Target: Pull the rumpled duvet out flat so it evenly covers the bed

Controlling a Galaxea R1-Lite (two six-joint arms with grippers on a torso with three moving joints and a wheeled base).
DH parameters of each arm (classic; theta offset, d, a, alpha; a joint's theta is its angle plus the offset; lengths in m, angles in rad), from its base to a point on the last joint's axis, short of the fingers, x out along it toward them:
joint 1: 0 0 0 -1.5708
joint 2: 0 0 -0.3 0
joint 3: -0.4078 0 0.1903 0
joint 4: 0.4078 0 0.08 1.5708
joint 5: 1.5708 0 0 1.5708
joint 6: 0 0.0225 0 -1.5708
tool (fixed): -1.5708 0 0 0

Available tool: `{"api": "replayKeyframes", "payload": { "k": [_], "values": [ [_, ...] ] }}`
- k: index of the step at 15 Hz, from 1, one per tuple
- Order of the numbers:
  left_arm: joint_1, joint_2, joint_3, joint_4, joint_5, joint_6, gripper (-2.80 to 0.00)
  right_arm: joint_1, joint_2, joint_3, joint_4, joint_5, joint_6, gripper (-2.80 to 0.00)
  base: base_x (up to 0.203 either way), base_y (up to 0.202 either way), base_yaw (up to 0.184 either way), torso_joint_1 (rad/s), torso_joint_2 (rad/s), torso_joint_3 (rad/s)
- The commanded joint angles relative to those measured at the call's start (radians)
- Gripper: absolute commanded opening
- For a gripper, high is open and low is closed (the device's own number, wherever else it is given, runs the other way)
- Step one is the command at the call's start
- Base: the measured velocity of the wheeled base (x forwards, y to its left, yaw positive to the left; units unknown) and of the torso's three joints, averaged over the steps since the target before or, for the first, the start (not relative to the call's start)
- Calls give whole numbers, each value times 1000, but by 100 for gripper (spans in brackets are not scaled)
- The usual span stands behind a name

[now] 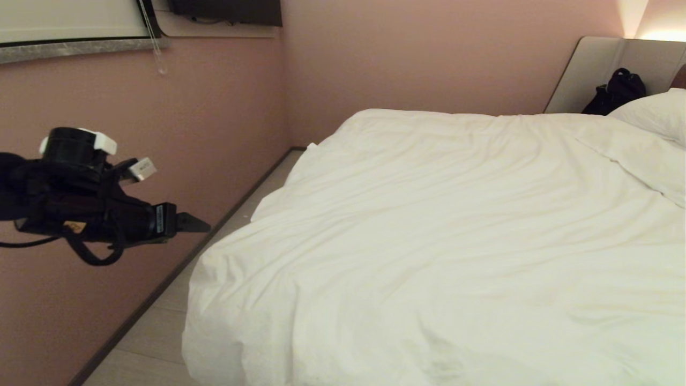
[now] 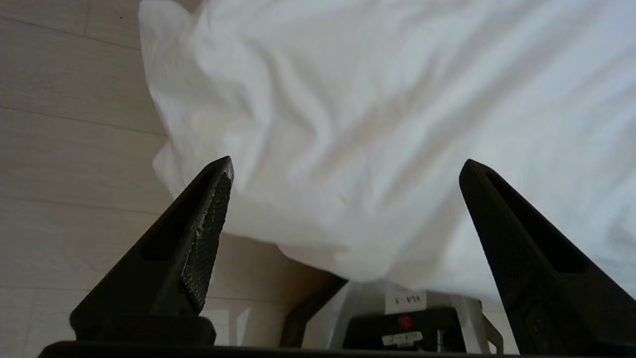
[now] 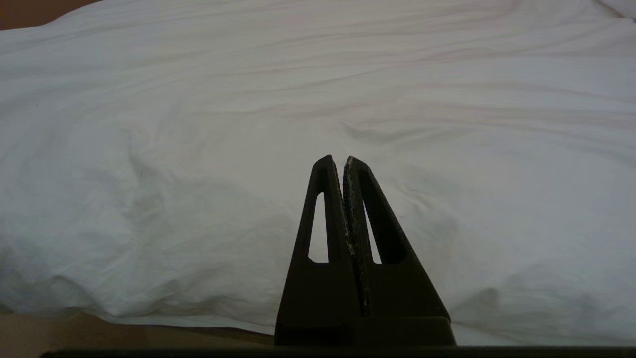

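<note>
Duvet (image 1: 439,241) white, softly wrinkled, spread

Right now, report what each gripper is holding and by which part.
Nothing is held. The left gripper is open above the duvet corner, nothing between its fingers. The right gripper is shut and empty, short of the duvet.

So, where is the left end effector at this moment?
In the head view the left end effector hangs open at the left, above the floor strip between the pink wall and the duvet, holding nothing.
</note>
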Motion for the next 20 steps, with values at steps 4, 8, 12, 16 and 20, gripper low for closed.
{"api": "replayKeyframes", "payload": {
  "k": [4, 8, 12, 16, 20],
  "values": [
    [-4, -356, 219, -1, 21, -6, -280, 0, 1, 0, 0, 0, -1, -280, 0, 0, 0, 0, 0, 0],
    [-7, -558, 341, 0, 53, 33, -280, 0, 1, 0, 0, 0, -1, -280, 0, 0, 0, 0, 0, 0],
    [-43, -715, 442, -9, 187, 37, -280, 0, 1, 0, 0, 0, -1, -280, 0, 0, 0, 0, 0, 0],
    [-148, -923, 568, -46, 351, 42, -280, 0, 1, 0, 0, 0, -1, -280, 0, 0, 0, 0, 0, 0],
    [-218, -1127, 766, -229, 458, 112, -280, 0, 1, 0, 0, 0, -1, -280, 0, 0, 0, 0, 0, 0]
  ]
}}
